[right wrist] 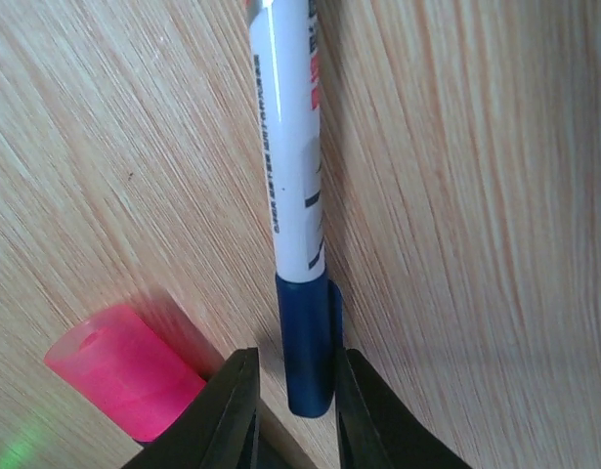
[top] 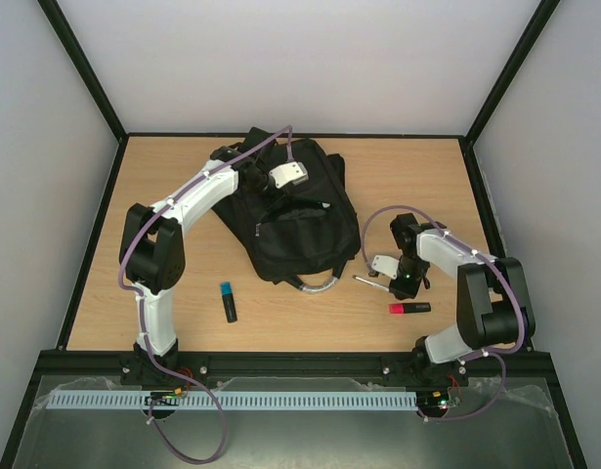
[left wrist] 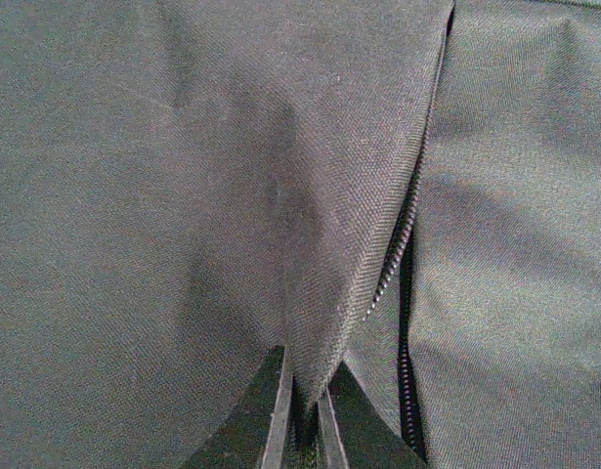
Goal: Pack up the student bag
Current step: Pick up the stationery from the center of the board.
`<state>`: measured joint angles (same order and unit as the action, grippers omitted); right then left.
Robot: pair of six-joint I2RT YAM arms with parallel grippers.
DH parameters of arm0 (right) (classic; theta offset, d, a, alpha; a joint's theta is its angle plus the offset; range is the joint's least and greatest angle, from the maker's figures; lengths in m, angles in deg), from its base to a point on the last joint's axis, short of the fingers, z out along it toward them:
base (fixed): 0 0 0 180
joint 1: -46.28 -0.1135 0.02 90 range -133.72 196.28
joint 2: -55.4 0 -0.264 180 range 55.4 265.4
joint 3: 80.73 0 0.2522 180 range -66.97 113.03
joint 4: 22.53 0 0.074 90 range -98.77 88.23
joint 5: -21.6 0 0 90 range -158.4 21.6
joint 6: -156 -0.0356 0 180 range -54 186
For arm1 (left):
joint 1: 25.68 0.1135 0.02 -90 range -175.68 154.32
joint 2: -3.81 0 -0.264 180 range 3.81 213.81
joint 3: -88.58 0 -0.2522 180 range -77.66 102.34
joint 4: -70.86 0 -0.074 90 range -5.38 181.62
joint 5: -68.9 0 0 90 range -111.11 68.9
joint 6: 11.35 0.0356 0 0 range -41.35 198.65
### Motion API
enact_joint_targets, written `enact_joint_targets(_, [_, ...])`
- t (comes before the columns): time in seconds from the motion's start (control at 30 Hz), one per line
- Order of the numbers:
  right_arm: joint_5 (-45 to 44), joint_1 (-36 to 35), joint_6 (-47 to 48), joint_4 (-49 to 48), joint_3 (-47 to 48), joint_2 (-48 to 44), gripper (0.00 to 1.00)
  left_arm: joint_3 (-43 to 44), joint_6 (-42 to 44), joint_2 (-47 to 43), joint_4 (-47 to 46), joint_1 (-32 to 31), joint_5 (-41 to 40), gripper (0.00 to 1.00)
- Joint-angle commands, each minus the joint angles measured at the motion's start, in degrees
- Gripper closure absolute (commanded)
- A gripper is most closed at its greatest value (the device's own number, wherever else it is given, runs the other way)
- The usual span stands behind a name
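White walls (top: 310, 59) are enclosing my wooden desk (top: 398, 176); my left hand (left wrist: 302, 391) is clamping the student bag (top: 290, 220), my right hand (right wrist: 295, 381) is straddling a pen (right wrist: 285, 147), whether gripping I cannot tell.

**Top view:** Light is even and diffuse. The pale back wall (top: 310, 59) is bright but not clipped. Shadows on the light wooden tabletop (top: 407, 176) are soft and short. The large black soft fabric backpack (top: 290, 239) reads as a dark mass, its folds barely resolved.

**Left wrist view:** Dim, with a grey-green cast. The weave is sharp at centre and softer toward the upper left.

**Right wrist view:** Bright and warm. A glare streak runs down the white plastic pen with blue cap (right wrist: 285, 147), and its print is blurred. The pen's shadow falls to its right. The pink plastic highlighter (right wrist: 124, 381) is soft-edged.
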<state>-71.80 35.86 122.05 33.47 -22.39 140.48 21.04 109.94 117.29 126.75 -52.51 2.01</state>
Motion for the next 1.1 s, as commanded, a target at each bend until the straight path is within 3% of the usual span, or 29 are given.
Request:
enact_joint_targets(0.0, [0.58, 0.18, -1.09, 3.07, 0.78, 1.70, 0.78, 0.83, -0.17, 0.18, 0.84, 0.02, 1.54, 0.97])
enact_joint_targets(0.33, [0.88, 0.05, -5.01, -1.27, 1.44, 5.12, 0.72, 0.53, -0.17, -0.09, 0.83, -0.24, 1.06, 0.97])
enact_joint_targets(0.47, [1.08, 0.07, -8.33, -0.35, 3.60, 7.59, 0.86, 0.62, -0.11, -0.10, 0.85, -0.42, 1.00, 0.97])
enact_joint_targets(0.7, [-2.97, 2.43, -8.55, -1.92, 5.65, 4.06, 0.96, 0.60, -0.30, 0.21, 0.63, -0.42, 1.52, 0.97])
enact_joint_targets(0.93, [0.70, 10.62, -10.20, 6.56, 21.10, 8.16, 0.98, 0.80, -0.78, 0.64, 0.32, -0.42, 2.20, 0.97])
enact_joint_targets(1.07, [11.33, 10.66, -12.77, 16.82, 37.22, 12.36, 0.98, 0.72, -1.75, 1.20, 0.04, -0.42, 3.52, 0.97])
